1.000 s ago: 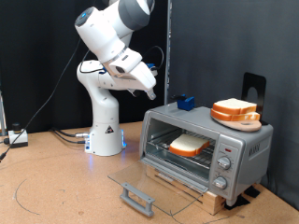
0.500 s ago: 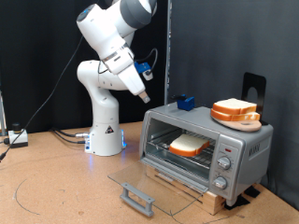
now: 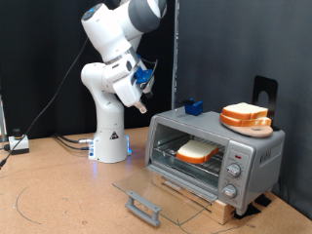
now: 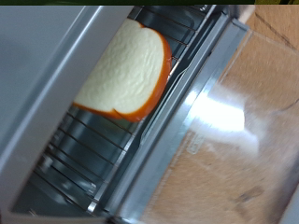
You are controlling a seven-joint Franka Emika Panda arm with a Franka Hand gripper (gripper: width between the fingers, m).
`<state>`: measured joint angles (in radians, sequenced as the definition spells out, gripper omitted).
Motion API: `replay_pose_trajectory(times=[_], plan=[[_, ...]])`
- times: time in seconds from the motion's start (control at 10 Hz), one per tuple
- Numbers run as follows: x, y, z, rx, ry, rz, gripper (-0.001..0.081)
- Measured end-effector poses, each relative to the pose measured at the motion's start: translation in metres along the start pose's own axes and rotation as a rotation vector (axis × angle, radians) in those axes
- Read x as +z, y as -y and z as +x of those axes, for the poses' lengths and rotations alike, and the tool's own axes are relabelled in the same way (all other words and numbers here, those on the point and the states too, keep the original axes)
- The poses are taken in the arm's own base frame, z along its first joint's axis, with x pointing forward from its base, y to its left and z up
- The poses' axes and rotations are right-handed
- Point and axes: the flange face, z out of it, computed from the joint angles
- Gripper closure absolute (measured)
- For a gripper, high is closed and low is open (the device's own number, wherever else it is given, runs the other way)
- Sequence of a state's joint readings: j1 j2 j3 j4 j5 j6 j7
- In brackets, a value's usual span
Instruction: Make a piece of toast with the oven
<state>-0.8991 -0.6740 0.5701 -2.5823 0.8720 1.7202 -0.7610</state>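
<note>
We see the pincer [image 3: 146, 91] hanging in open air, up and left of the oven [image 3: 214, 156], well apart from it; we cannot tell whether it is clenched. The toast [image 3: 199, 151] lies on the rack inside, the glass door [image 3: 161, 193] folded flat onto the table [image 3: 58, 195]. The wrist view shows the slice [image 4: 126, 70] close to the rack's front edge.

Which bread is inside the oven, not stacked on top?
The single piece of toast lies on the oven rack, door open; the other slices sit piled on a pinkish-beige plate on its roof.
</note>
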Motion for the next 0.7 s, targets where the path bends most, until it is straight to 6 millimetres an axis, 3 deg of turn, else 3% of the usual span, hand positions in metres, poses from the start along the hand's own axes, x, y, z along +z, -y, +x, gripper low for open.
replay_pose_trajectory(times=[0.3, 0.4, 0.7], plan=[[-0.009, -0.005, -0.002, 0.329, 0.129, -0.003, -0.0001], [-0.013, -0.012, 0.003, 0.375, 0.215, 0.012, -0.0001], [-0.008, -0.017, 0.002, 0.342, 0.209, 0.048, -0.0001]])
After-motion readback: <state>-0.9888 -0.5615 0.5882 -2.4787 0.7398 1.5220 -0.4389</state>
